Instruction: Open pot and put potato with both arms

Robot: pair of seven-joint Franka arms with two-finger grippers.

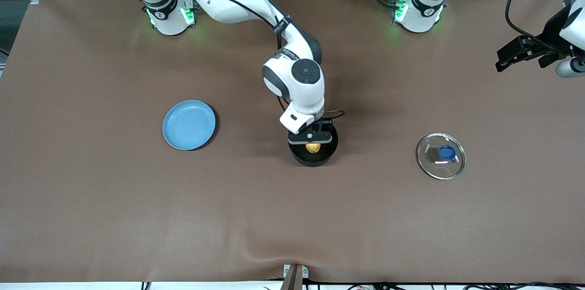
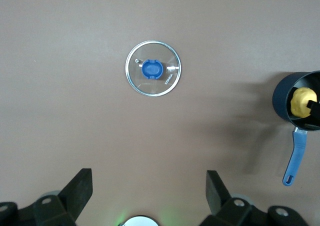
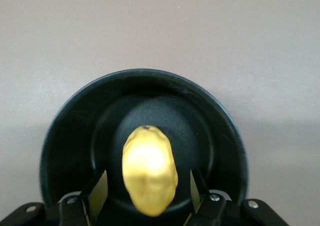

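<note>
The right gripper [image 1: 312, 142] hangs directly over the pot [image 1: 313, 156], slightly below the centre of the front view. In the right wrist view its two fingers [image 3: 98, 190] stand apart, one on each side of the potato [image 3: 149, 170], with a visible gap between each pad and the potato's skin. The potato appears in the open mouth of the pot [image 3: 143, 136], against its dark floor; whether it rests on the floor cannot be told. In the front view the potato [image 1: 313, 147] shows as a yellow spot inside the black rim.

The pot stands uncovered on the brown table [image 1: 91, 217]. Its blue handle [image 2: 295, 156] is visible only in the left wrist view.

The glass lid [image 1: 441, 156] with its blue knob lies flat on the table, at the right of the front view, well apart from the pot. The blue plate [image 1: 188, 125] lies at the left of centre, also well apart.

The left gripper [image 1: 502, 63] waits at the upper right edge of the front view, with its fingers [image 2: 80, 188] spread wide and nothing between them. The lid [image 2: 152, 68] lies below its camera.
</note>
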